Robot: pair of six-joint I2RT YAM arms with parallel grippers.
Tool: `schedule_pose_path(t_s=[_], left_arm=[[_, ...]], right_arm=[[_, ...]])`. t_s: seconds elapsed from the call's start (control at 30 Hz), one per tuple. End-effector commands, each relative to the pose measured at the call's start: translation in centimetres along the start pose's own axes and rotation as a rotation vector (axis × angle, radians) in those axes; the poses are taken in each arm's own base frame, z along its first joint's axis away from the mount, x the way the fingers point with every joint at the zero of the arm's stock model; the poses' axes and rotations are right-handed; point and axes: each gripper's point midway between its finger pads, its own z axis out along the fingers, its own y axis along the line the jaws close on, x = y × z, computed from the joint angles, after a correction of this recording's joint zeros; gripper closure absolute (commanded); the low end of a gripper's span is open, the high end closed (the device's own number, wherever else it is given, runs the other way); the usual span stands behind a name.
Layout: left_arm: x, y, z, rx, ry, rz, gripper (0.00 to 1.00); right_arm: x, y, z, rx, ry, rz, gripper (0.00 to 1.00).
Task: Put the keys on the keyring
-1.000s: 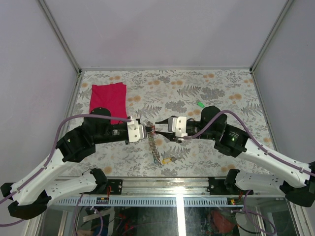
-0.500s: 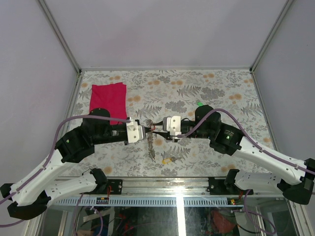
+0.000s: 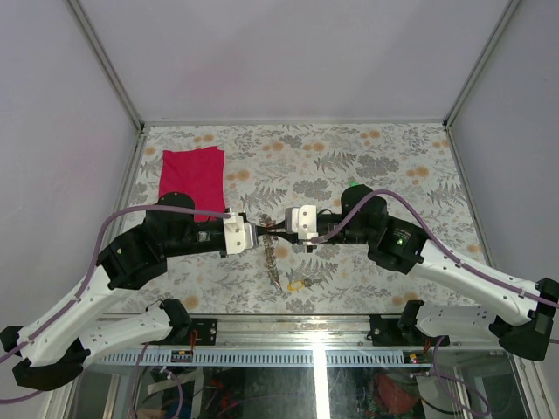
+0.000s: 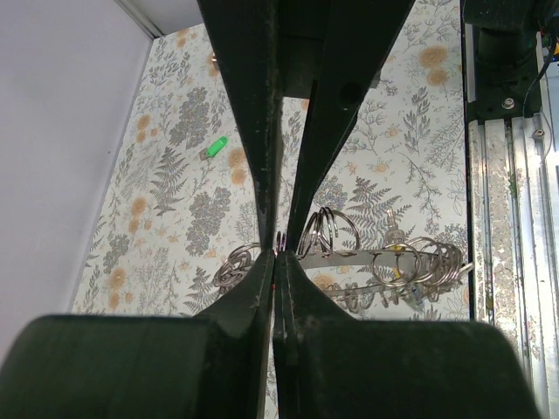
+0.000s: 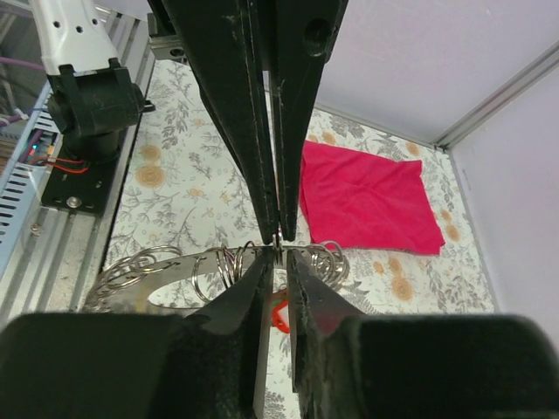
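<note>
**Top external.** Hard to read at the middle of the bench (image 3: pixel 402 153): left pincer (image 3: pixel 262 232) and right pincer (image 3: pixel 279 226) tip to tip, the keyring (image 3: pixel 272 255) just a thin edge-on glint dangling beneath them. Cannot tell whether its lower end touches the bench. Keys on it too small to separate. Loose on the bench: a yellow-headed key (image 3: pixel 299 284) near the ring's low end, and a green key (image 3: pixel 354 184) right at the far side of the right arm (image 3: pixel 393 240). Far left, a red cloth (image 3: pixel 192 179), its near corner covered by the left arm (image 3: pixel 140 253).

**Left wrist.** Left pincer (image 4: pixel 275 262) pressed together on the keyring (image 4: pixel 349 256) at its rim, no gap at the tips. Flat grey plate running off to the right, fringed with wire loops; key heads lost in the tangle. From the top edge, the right pincer's fingers (image 4: pixel 249 105), cut off by the frame and masking much of the bench. Green key (image 4: pixel 217 147) well apart, upper left.

**Right wrist.** Right pincer (image 5: pixel 278 260) with a narrow slit between its fingers, tips flanking a small loop at the rim of the keyring (image 5: pixel 170 269); cannot tell whether actually pinching. Something red glimpsed through the slit, too hidden to name. Left pincer's fingers (image 5: pixel 218 87) cropped above. Red cloth (image 5: pixel 362 196) behind.
</note>
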Motion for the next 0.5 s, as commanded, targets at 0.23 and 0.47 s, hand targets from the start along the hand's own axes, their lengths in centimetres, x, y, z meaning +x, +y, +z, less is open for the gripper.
schedule_pose_path(t_s=[0.23,0.47], left_arm=[[-2.7,1.3,-0.8,-0.054,-0.085,0.057,1.00],[-2.8,1.4,-0.9,-0.065,-0.088,0.063,0.97]], right_arm=[[-4.1,-0.6,-0.5,0.006,-0.125,-0.024,1.00],[-4.5,-0.7,-1.1,0.027,-0.137,-0.030,1.00]])
